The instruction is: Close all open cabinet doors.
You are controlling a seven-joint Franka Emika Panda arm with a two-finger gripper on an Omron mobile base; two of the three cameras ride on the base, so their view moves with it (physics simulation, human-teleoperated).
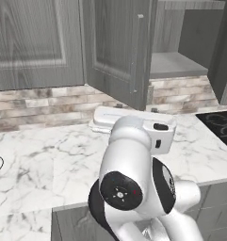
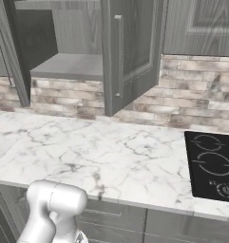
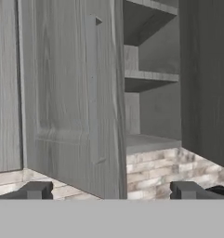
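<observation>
Simulated kitchen, marble countertop (image 2: 87, 156), brick backsplash (image 2: 192, 102), black cooktop (image 2: 213, 166), grey wood-grain wall cabinet doors (image 1: 117, 47).

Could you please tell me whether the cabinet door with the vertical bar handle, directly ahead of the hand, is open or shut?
Open. The cabinet door stands swung out from the cabinet, leaving the shelves beside it exposed.

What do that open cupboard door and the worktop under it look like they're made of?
The open dark-grey cabinet door looks like stained wood with a matte finish, judging by its visible grain. The white countertop looks like polished marble, given its grey veining, though it could be imitation.
</observation>
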